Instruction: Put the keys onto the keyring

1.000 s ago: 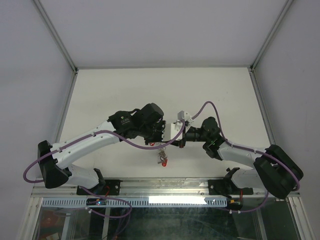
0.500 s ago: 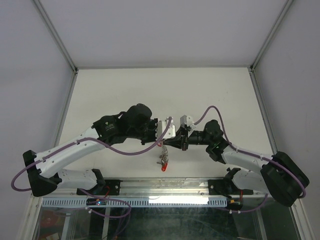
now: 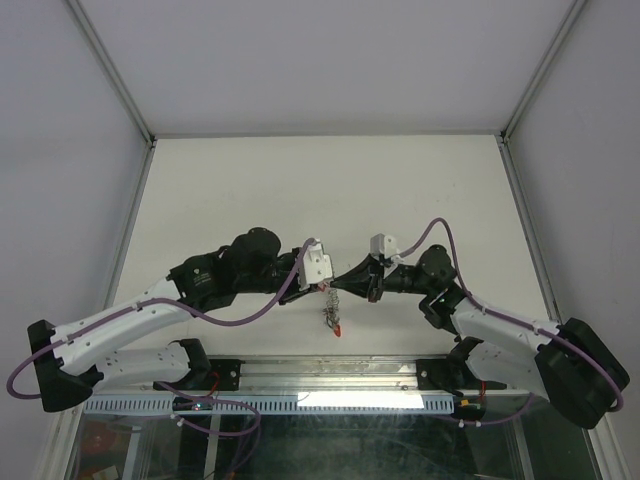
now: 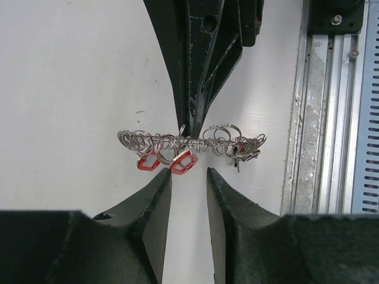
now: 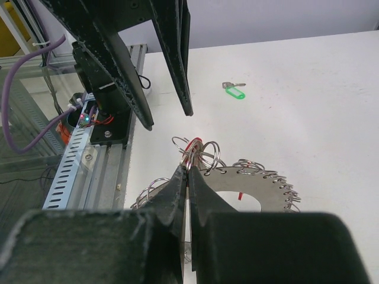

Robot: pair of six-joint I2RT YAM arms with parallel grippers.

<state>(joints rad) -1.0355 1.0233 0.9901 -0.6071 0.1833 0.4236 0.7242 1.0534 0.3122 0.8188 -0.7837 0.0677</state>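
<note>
Black plastic fingers of the left gripper (image 4: 188,173) stand slightly parted and empty, just beside the grey toothed metal keyring (image 4: 189,142). It hangs edge-on above the white table (image 4: 71,71), with two red plastic key heads (image 4: 183,163) dangling from it. The right gripper (image 5: 188,177) is clamped onto the ring's wire loops. That pinch looks thin: a nudge from the left fingers could swing or drop the ring. The small green-headed key (image 5: 235,92) lies flat on the table, well apart, not yet threaded. Crowded loops leave little room.
</note>
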